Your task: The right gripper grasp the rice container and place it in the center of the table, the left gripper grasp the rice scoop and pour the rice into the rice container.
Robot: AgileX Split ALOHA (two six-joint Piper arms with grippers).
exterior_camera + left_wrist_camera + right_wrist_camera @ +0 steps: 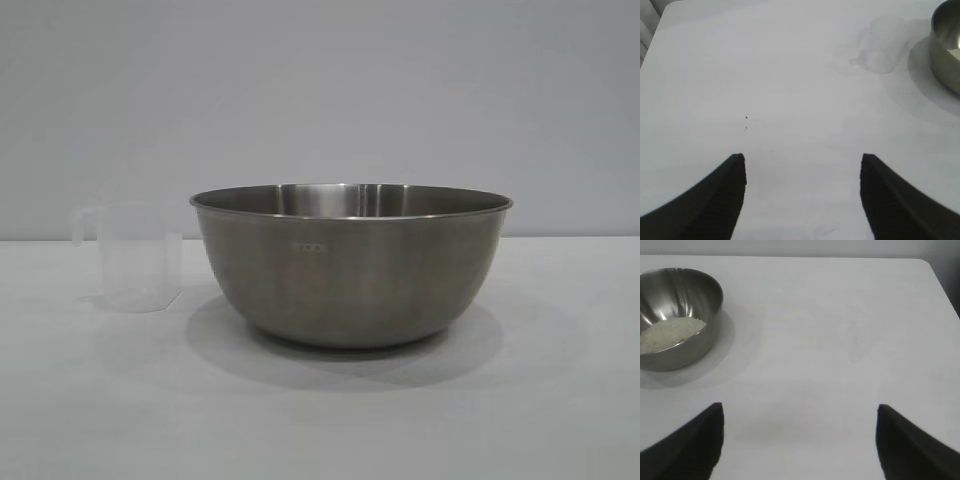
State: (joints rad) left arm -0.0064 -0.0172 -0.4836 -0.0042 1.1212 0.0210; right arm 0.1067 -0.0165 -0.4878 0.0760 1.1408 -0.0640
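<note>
You have a plain white flat table point(320, 420) with two things standing on it: a large round stainless-steel bowl point(350, 265), well in from the edges, and a small translucent plastic measuring cup point(135, 260) with a loop handle, upright just beside the bowl, not touching it.

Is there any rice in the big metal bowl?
Yes: the right wrist view shows rice heaped inside the rice container.

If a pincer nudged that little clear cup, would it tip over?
Probably it slides or tips easily: the rice scoop is thin plastic and looks empty, so light. Its side handle could make it swivel. Its smooth walls may be slippery.
</note>
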